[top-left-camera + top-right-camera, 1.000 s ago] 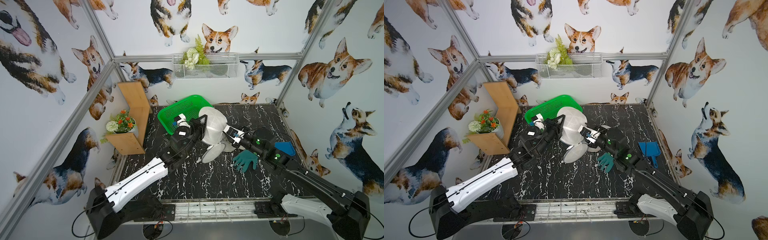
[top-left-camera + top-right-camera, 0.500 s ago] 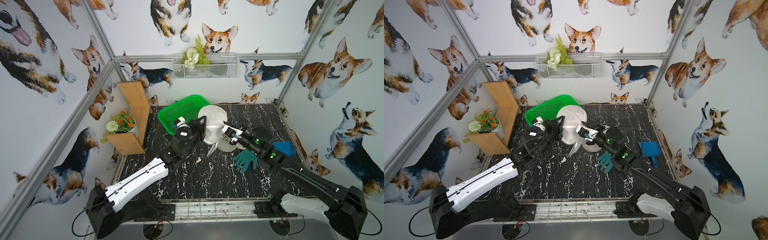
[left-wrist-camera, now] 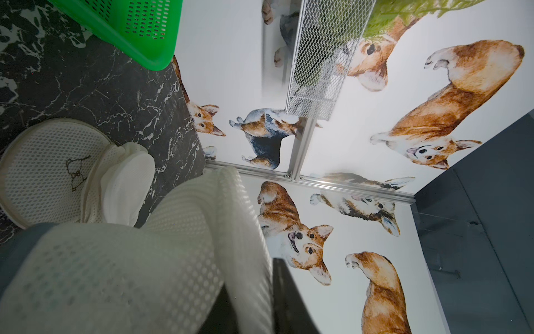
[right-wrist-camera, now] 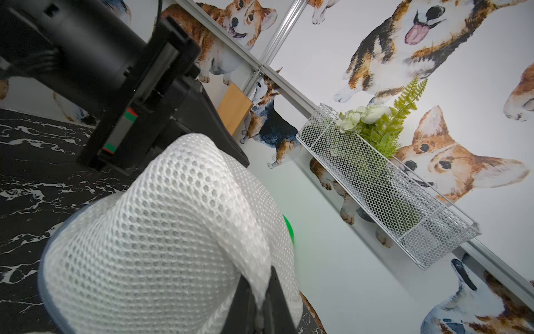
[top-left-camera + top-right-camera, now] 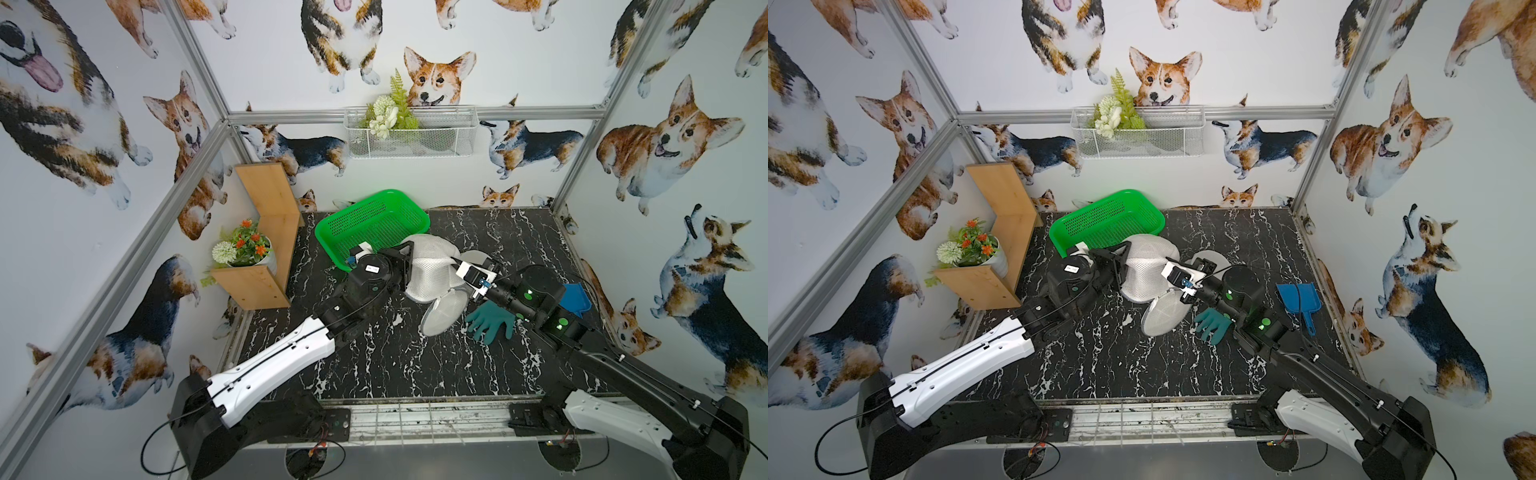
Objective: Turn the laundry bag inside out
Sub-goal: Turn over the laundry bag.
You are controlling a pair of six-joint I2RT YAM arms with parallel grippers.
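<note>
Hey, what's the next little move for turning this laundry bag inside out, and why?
Probably open the left claw further and draw it back off the laundry bag. Its jaws stand apart, gripping nothing, while the right claw is shut on the mesh; that one can hold the bag meanwhile.

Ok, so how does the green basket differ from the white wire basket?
The green basket is perforated plastic; the white wire basket is thin wire mesh. The green basket sits on the table near the back, while the white wire basket hangs on the back wall above it. The green basket shows nothing inside where visible; the white wire basket holds flowers and fern. Both are rectangular and open-topped.
</note>
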